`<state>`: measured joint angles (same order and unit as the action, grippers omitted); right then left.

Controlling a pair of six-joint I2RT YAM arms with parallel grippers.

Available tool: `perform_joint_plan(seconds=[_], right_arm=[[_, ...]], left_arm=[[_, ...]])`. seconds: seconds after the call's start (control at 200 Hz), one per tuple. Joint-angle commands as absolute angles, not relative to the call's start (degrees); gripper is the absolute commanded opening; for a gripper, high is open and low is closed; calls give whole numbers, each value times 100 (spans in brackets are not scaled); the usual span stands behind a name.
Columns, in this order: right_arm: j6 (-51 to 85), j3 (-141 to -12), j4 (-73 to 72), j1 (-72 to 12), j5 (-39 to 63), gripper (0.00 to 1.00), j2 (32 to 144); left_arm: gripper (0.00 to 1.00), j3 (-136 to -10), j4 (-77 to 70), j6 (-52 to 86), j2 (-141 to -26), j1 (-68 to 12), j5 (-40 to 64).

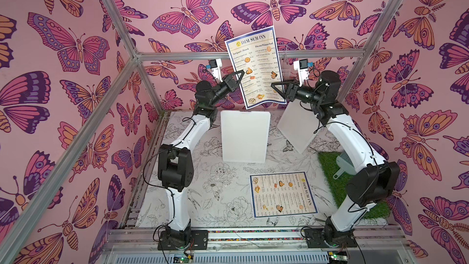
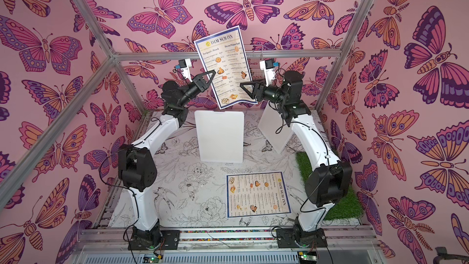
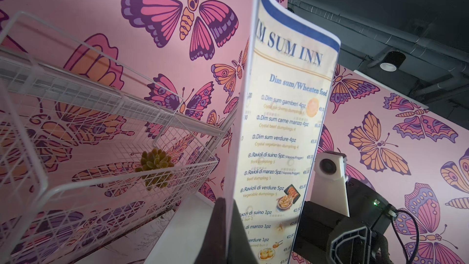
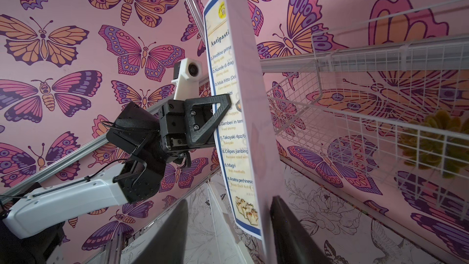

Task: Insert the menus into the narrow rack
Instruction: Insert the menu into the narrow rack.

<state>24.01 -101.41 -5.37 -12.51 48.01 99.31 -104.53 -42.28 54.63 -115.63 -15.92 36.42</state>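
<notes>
Both top views were bright and even, with faint soft shadows on the worktop (image 1: 203, 181) and bars (image 1: 114, 13) splayed toward the corners by lens distortion. In the left wrist view a lamp (image 3: 388, 65) glowed at upper right against a dim ceiling. The menu (image 3: 281, 128) had slightly soft print, and the left tool (image 3: 228, 201) at bottom centre was a dark blur. The right tool (image 4: 231, 199) blurred likewise in its wrist view.

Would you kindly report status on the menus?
Left gripper shut on raised menu. Right gripper open, astride its edge. Second menu flat on table. Succulent in rack.
</notes>
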Motion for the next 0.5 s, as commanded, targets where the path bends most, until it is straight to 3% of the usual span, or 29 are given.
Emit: perform_joint_plan(seconds=[0.0, 0.496], right_arm=[[2452, -10189, -694, -1284, 4921, 54, 9818], [2443, -10241, -660, -1388, 4943, 54, 9903]], left_arm=[[0, -10400, -4324, 5454, -11577, -1545, 3711], [0, -10003, -4500, 5487, -11378, -1444, 3652]])
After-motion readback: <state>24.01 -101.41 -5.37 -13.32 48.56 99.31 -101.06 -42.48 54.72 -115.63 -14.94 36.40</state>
